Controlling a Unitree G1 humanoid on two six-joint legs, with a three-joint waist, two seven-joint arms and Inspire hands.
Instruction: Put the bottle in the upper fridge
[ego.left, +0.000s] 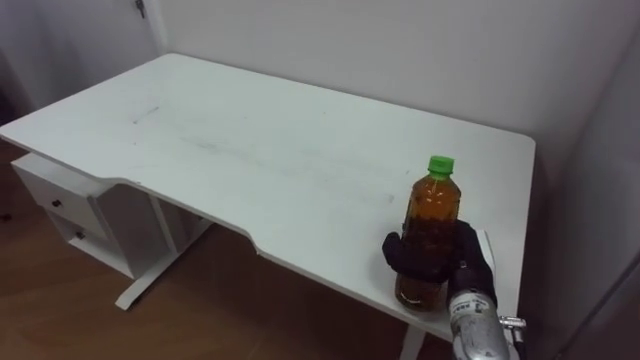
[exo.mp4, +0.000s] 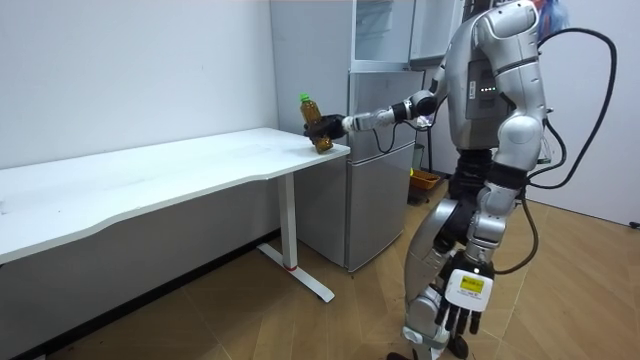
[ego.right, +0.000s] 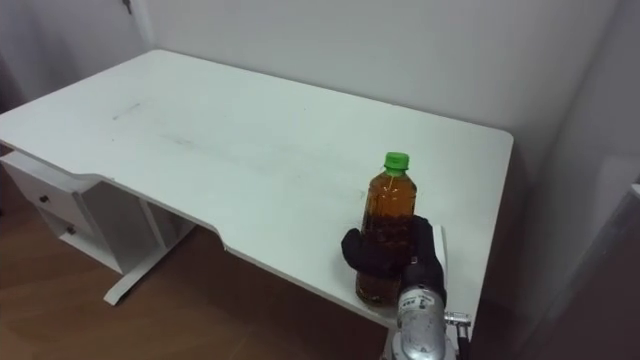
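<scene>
Amber bottle (ego.left: 433, 205) upright on white table (ego.left: 250, 150) corner, right hand (ego.left: 468, 256) clamped round its lower half; left hand (exo.mp4: 455, 318) slack.

R hand (ego.left: 466, 256) fingers (ego.left: 398, 255) round bottle (ego.left: 432, 212) (green cap (ego.left: 441, 166)), at desk (ego.left: 250, 150) edge.

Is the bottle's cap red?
No, the bottle in the right robot hand has a green cap.

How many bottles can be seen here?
1. The bottle is upright at the table's near right corner, with the right hand curled round it. Nothing there could hide another.
</scene>
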